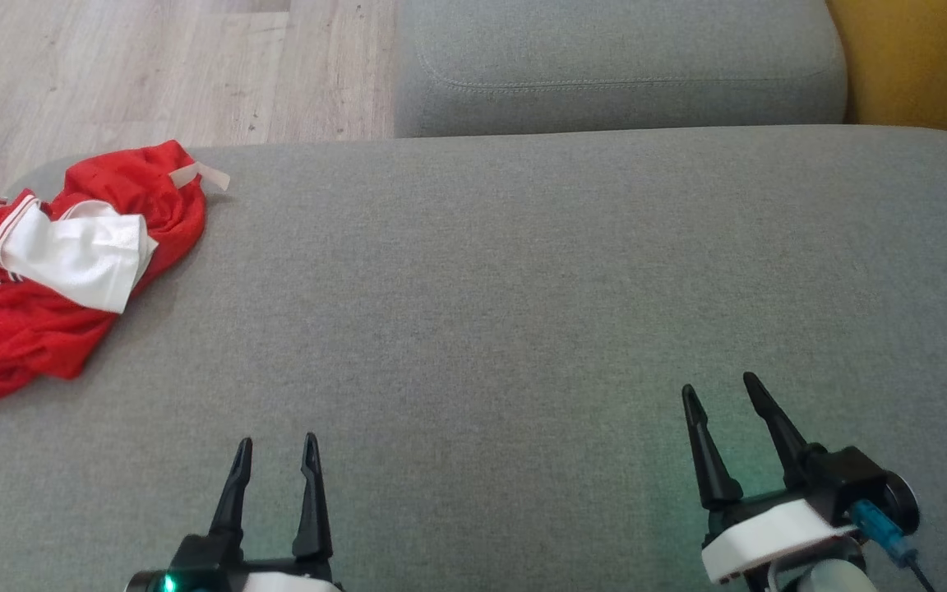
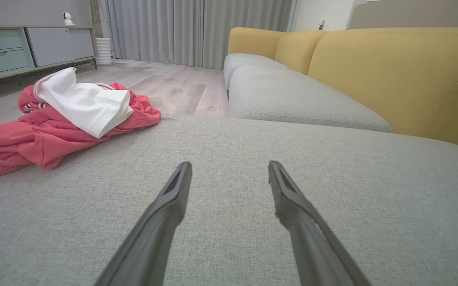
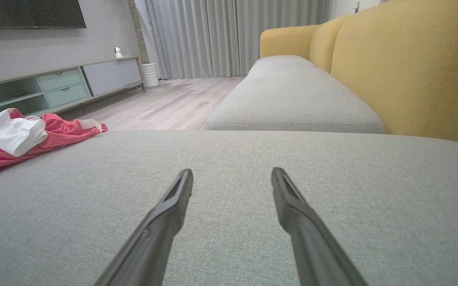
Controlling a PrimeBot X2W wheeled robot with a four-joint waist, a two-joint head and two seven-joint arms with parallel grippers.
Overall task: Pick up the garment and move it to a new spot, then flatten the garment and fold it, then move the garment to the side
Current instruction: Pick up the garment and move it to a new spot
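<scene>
Both the left gripper and the right gripper hover with fingers spread and empty over the grey sofa seat, well apart from the red-and-white garment crumpled at its left edge, so I'd say lifting, flattening and folding are all yet to do.

Red garment with white sleeve on grey cushion, yellow backrest.

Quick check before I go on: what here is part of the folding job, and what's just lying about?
For the job:
- garment, crumpled at the far left of the grey cushion
- left gripper and right gripper, both open, both apart from the garment

Just there:
- next cushion
- yellow backrest
- floor
- cabinet
- curtains
</scene>
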